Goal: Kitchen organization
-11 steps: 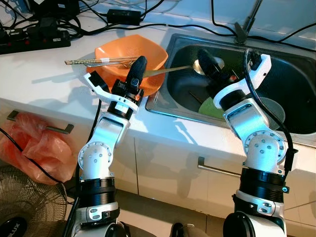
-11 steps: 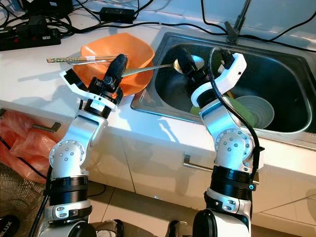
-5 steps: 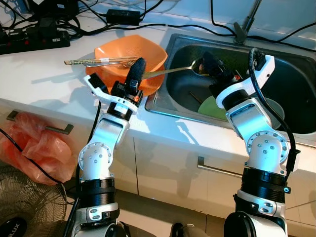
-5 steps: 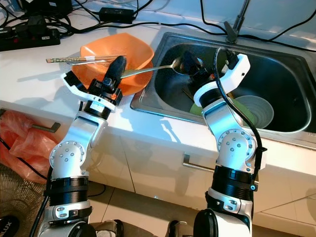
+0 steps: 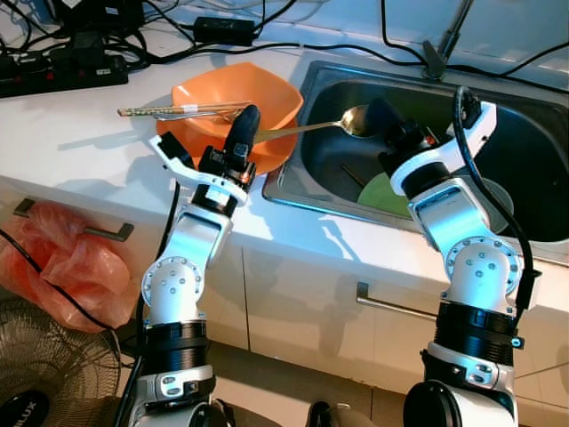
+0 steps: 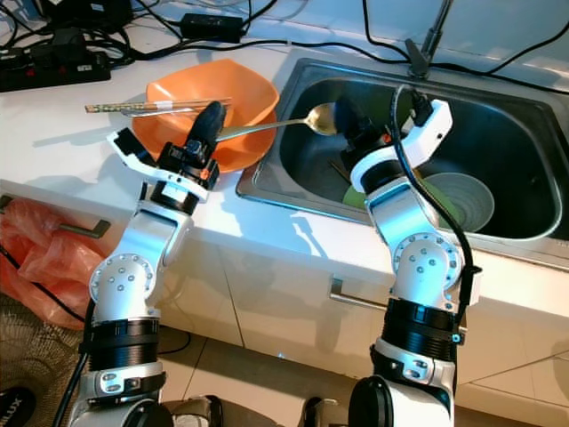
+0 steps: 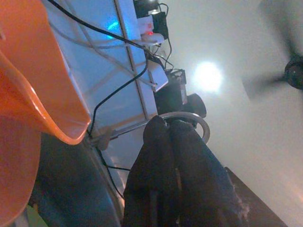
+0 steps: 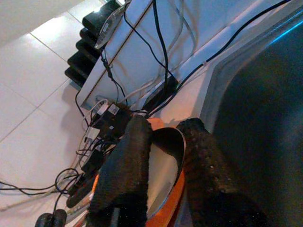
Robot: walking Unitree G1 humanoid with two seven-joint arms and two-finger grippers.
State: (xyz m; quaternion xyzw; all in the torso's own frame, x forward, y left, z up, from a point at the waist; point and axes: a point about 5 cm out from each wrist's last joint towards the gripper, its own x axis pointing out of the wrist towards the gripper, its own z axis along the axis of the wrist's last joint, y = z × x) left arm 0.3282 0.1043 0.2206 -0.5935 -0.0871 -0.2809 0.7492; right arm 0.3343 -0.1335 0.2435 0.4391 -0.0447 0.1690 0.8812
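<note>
The right tool (image 6: pixel 348 120) is positioned over the left part of the sink (image 6: pixel 498 98), its two black fingers (image 8: pixel 128 165) open at the bowl of a long metal ladle (image 6: pixel 313 117). The ladle handle extends left from the tool, across the sink edge, and ends over the orange bowl (image 6: pixel 240 93). In the right wrist view, the ladle bowl lies between the two fingers with the orange bowl behind it.

The left tool (image 5: pixel 241 133) is at the near rim of the orange bowl, with its fingers closed on the ladle handle.

The orange bowl stands on the white bench (image 5: pixel 62 133), just left of the sink. A pair of chopsticks (image 5: pixel 169 110) lies across the far-left rim of the bowl.

Inside the sink, a green plate (image 5: pixel 384 191) and a grey bowl (image 6: pixel 462 200) lie behind the right arm.

Black cables and a power strip (image 5: pixel 62 76) run along the far edge of the bench. An orange plastic bag (image 5: pixel 53 262) hangs from a drawer handle at the near left.
</note>
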